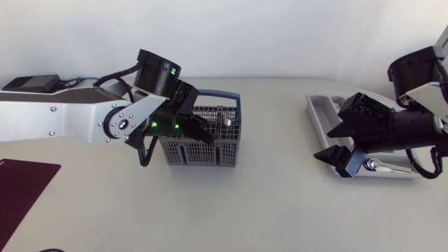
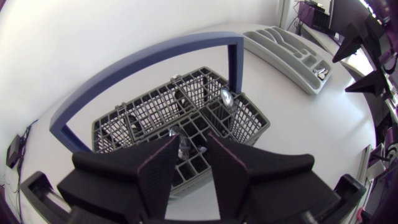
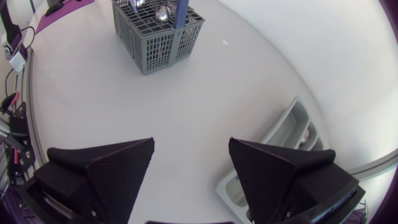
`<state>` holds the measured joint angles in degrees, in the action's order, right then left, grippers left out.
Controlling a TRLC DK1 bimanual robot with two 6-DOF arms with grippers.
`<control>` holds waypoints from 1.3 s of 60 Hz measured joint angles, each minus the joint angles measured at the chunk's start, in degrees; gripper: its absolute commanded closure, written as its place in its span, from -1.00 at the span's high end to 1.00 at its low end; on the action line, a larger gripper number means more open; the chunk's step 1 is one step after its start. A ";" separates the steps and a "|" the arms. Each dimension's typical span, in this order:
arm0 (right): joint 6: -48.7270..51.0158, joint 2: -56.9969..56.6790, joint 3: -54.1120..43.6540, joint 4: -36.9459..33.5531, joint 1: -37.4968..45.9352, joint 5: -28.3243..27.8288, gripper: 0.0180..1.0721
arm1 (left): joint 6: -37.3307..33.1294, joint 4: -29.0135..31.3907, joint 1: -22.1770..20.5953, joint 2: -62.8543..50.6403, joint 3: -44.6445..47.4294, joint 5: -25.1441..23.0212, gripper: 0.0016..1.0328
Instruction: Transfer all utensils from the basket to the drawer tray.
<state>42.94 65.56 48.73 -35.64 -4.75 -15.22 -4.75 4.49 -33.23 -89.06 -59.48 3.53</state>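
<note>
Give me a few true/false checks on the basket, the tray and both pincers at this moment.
1. The grey plastic mesh basket with the blue handle holds metal utensils, among them a shiny metal spoon. True.
2. The light grey compartmented plastic drawer tray is empty. False: at least one metal utensil lies in it.
3. The left pincer hangs over the basket. True.
4. The right pincer grips a spoon. False: it is open and empty, by the tray.
5. The basket lies tipped on its side. False: it stands upright on the table.
</note>
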 measured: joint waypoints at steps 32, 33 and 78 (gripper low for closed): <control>-2.69 0.00 -1.73 2.91 -4.28 2.69 0.65 | -0.22 -2.49 -0.33 -0.68 0.59 0.00 -0.89; -2.69 0.02 -1.84 2.93 -4.37 2.71 0.65 | -0.24 -2.51 -0.35 -0.68 0.59 0.00 -0.89; -2.69 -2.62 -3.82 3.28 -5.70 3.10 0.65 | -2.80 5.84 -1.90 13.05 -0.55 0.44 -0.89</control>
<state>40.25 62.94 44.91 -32.36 -10.46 -12.12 -7.55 10.33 -35.14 -76.01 -60.03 3.97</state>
